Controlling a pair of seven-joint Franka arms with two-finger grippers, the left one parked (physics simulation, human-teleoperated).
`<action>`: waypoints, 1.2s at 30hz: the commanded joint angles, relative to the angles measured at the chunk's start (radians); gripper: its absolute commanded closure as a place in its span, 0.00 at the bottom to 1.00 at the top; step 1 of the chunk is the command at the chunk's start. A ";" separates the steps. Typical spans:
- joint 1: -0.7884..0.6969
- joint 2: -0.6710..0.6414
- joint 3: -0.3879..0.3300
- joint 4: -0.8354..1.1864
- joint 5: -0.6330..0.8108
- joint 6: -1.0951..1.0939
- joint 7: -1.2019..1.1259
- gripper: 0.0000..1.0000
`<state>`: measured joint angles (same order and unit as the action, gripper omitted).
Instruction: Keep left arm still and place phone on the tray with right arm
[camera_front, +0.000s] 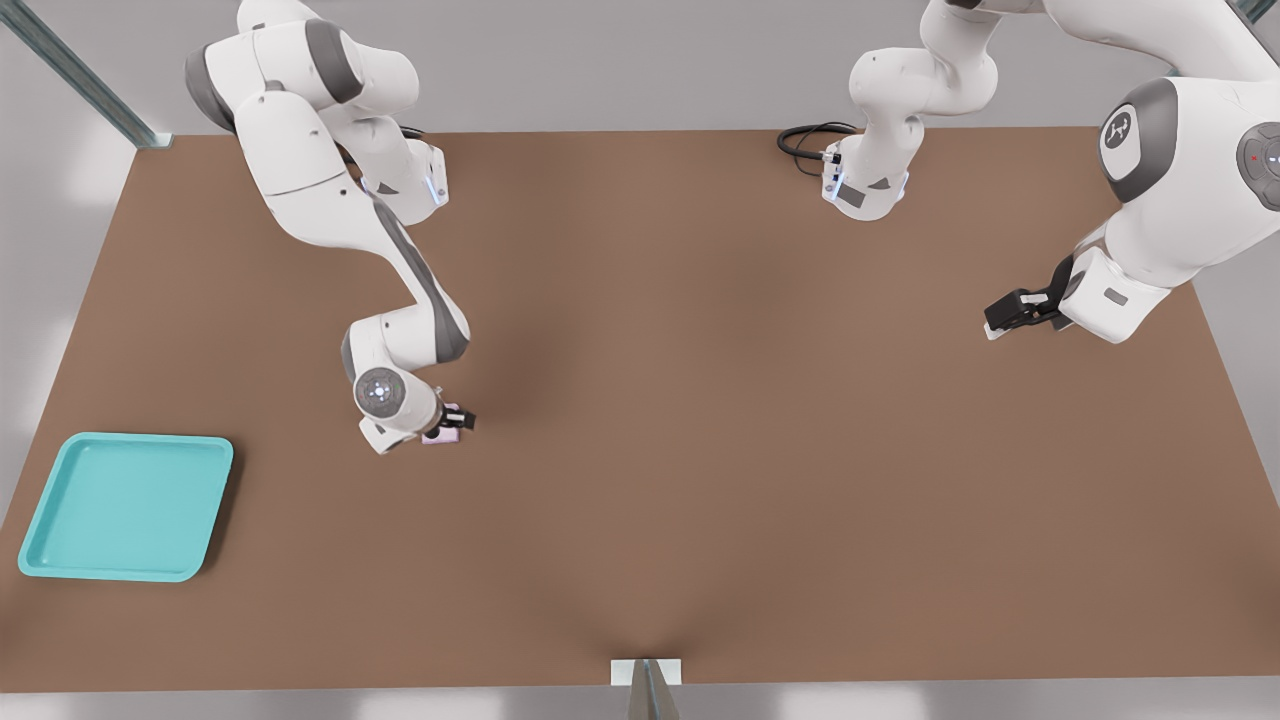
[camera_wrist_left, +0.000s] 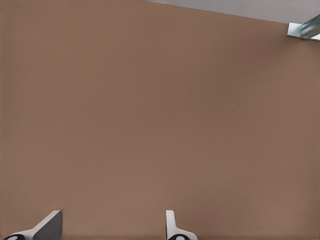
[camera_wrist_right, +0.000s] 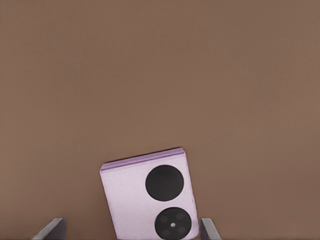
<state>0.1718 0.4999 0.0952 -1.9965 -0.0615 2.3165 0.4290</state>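
Seen from above: a brown table (camera_front: 700, 420), with a turquoise tray (camera_front: 125, 508) near its corner at the front view's lower left, nothing in it. Well apart from the tray, toward the front view's centre-left, the right arm (camera_front: 400, 270) bent down low, its gripper (camera_front: 452, 418) right at the phone (camera_front: 443, 432). Flat on the table there, a small pale pink phone, partly covered by the gripper. In the right wrist view, closer: phone (camera_wrist_right: 147, 200) lying face down with two black round lenses, skewed at a slight angle between the two finger tips (camera_wrist_right: 50, 229), one tip showing on each side. Fingers spread wider than the phone, with a clear gap on one side and the other tip just beside the phone's edge; nothing gripped yet. Judged stage: lined up for the grasp, closing and lifting not yet done, carry to the tray all to come. Likely trouble from here: because of the skew, contact on a corner rather than on flat sides, twisting the phone or squirting it out as the fingers close. Also possible: with the nearer tip almost touching, a nudge sideways before the far tip arrives, leaving an off-centre hold. A thin, flat thing low on the table, so a shallow pinch might slip on the lift or during the long sideways carry, dropping it short of the tray or onto the rim.
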 joint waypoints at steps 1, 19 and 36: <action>-0.002 0.000 0.000 -0.013 0.002 0.077 -0.107 0.00; -0.014 0.065 -0.003 -0.005 0.005 0.106 -0.156 0.00; -0.014 0.092 -0.006 0.008 0.005 0.106 -0.151 0.26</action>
<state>0.1579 0.5928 0.0890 -1.9881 -0.0451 2.4240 0.2942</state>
